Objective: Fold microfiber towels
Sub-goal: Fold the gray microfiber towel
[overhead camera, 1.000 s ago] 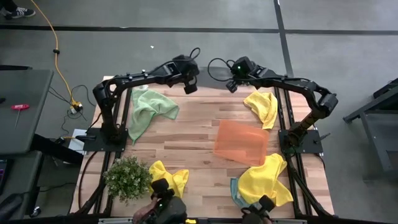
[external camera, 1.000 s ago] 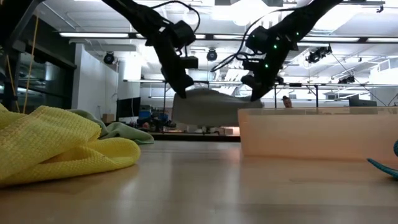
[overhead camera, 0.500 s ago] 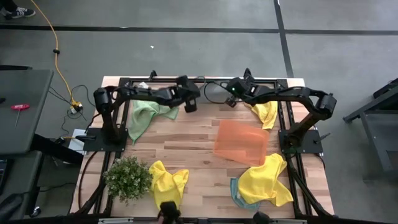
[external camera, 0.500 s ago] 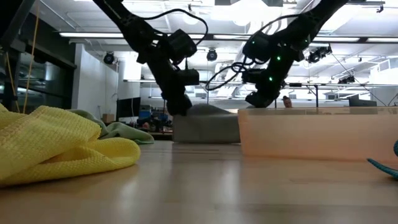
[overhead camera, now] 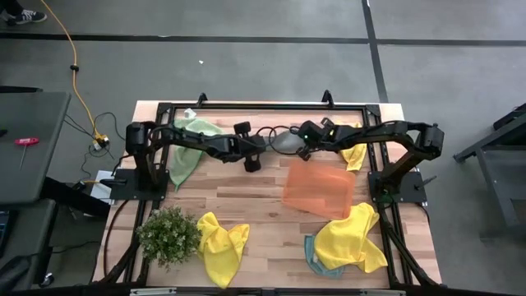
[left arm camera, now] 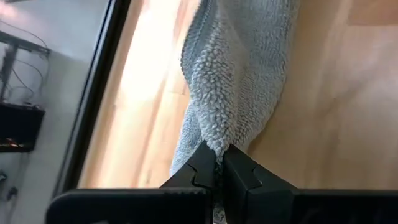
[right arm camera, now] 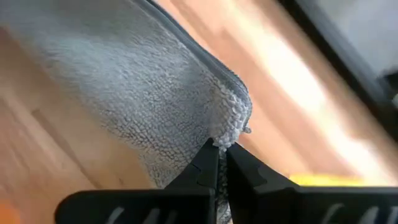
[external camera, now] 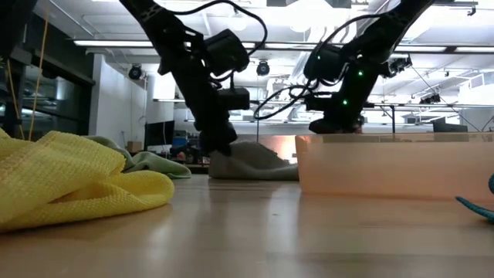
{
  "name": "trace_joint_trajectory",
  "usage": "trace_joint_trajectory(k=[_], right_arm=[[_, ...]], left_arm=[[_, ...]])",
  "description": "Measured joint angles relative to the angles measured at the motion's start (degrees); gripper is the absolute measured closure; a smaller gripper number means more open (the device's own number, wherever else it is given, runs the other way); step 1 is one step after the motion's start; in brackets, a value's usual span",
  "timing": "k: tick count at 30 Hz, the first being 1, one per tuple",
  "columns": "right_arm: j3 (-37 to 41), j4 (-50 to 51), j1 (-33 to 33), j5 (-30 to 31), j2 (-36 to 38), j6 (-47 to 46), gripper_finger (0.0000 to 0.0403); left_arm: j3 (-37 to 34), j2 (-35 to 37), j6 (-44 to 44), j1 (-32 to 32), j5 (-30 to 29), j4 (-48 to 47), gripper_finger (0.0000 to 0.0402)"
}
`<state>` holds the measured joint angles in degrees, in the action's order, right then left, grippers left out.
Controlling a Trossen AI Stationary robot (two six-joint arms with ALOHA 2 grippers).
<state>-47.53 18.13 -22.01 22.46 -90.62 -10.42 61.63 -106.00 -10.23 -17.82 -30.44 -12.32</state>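
A grey-blue microfiber towel (overhead camera: 284,141) lies bunched on the table's far middle, its lower part resting on the wood (external camera: 255,162). My left gripper (overhead camera: 251,160) is shut on its left end and my right gripper (overhead camera: 302,150) on its right end; both slant down. More towels lie about: a pale green one (overhead camera: 187,146) at far left, and yellow ones at far right (overhead camera: 353,150), near right (overhead camera: 349,238) and near middle (overhead camera: 222,241). My left gripper pinches a bunched corner of the grey-blue towel (left arm camera: 214,140) between its two fingertips, slanting down from the table's left. The cloth runs away from the fingers and down onto the table, slack. My right gripper pinches the towel's hemmed corner (right arm camera: 233,130) between its two fingertips, slanting down from the table's right. The towel spreads away from the fingers onto the wood, slack.
A translucent orange bin (overhead camera: 319,187) lies right of centre, just near of the grey towel. A potted plant (overhead camera: 168,234) stands near left. A teal cloth (overhead camera: 311,251) peeks from under the near-right yellow towel. Black frame rails (overhead camera: 263,105) edge the table.
Both grippers have come down and toward the table's near edge from the far rail, staying shut on the grey-blue towel. The towel, hanging stretched between them before, has sunk onto the table and now lies slumped.
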Motion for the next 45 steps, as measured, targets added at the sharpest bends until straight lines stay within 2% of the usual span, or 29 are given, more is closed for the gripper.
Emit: trace_joint_trajectory(k=[4, 9, 12, 18, 23, 26, 30, 35, 37, 39, 41, 45], right_arm=[[0.02, 3.85, -1.70, -3.26, -0.01, -7.58, 0.0403], [-0.01, 4.60, -3.62, -10.66, -0.01, -11.35, 0.0403], [0.00, 5.14, -3.55, -11.46, -0.01, -12.80, 0.0403], [0.00, 5.03, -3.57, -12.07, -0.01, -14.48, 0.0403], [0.00, 5.26, -3.96, -11.88, -0.01, -15.69, 0.0400], [0.02, 5.59, -4.58, -11.65, -0.01, -15.60, 0.0376], [0.02, 5.80, -5.82, -11.68, 0.79, -15.69, 0.0314], [0.02, 5.93, -7.66, -11.57, 5.63, -14.59, 0.0235], [0.02, 6.20, -8.59, -11.59, 8.39, -13.70, 0.0211], [0.02, 6.41, -9.43, -11.87, 11.12, -12.84, 0.0194], [0.02, 6.65, -10.40, -13.76, 13.45, -11.75, 0.0184], [0.02, 6.52, -11.98, -18.13, 16.10, -10.88, 0.0179]], left_arm=[[0.04, 0.00, 6.38, -1.45, 1.17, -1.61, 0.0401], [0.11, -0.02, 12.11, -3.55, 9.42, -5.31, 0.0401], [0.11, -0.02, 12.50, -4.06, 12.94, -5.44, 0.0401], [0.11, -0.02, 12.10, -4.26, 11.76, -5.38, 0.0398], [0.09, -0.02, 12.14, -5.08, 10.48, -5.63, 0.0363], [0.07, -0.04, 11.47, -6.10, 9.80, -5.74, 0.0328], [1.07, -0.09, 11.09, -8.13, 8.40, -7.99, 0.0277], [5.71, 0.80, 8.80, -11.40, 9.40, -15.78, 0.0222], [7.01, 2.37, 7.33, -12.40, 10.71, -16.14, 0.0205], [7.17, 4.91, 7.00, -13.61, 13.73, -15.95, 0.0191], [7.17, 6.79, 6.98, -14.81, 19.23, -15.11, 0.0183], [7.13, 8.19, 6.65, -17.26, 28.41, -13.21, 0.0179]])
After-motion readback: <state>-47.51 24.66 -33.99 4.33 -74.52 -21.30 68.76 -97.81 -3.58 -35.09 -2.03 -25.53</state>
